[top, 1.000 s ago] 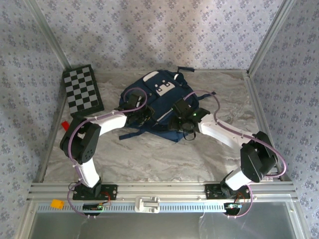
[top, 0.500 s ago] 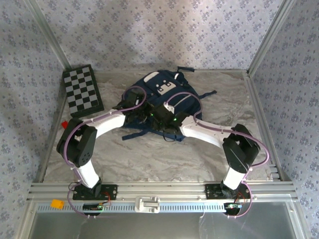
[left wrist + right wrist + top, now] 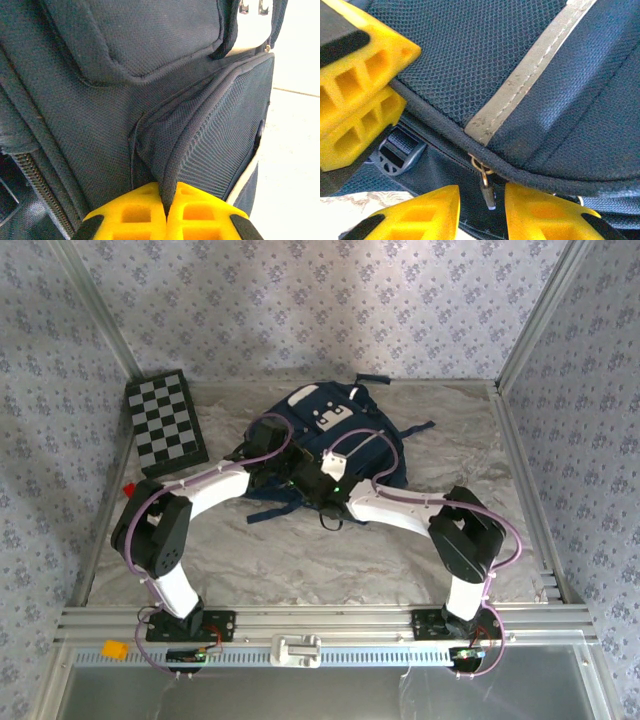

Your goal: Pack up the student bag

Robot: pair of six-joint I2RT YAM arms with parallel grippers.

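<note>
We find the bag [image 3: 335,430] lying right of the chessboard [image 3: 166,423]. Left gripper [image 3: 165,212] pinches a fabric fold, apparently anchoring it; right gripper [image 3: 482,212] straddles the zip pull [image 3: 487,192], jaws apart.

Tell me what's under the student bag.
Marble-patterned table lies under the student bag, and a strap pokes out at its near edge. Anything else beneath is covered by the fabric.

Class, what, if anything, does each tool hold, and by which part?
The left tool pinches the student bag by a piped fabric seam. The right tool holds nothing; its open fingers flank the zipper pull.
</note>
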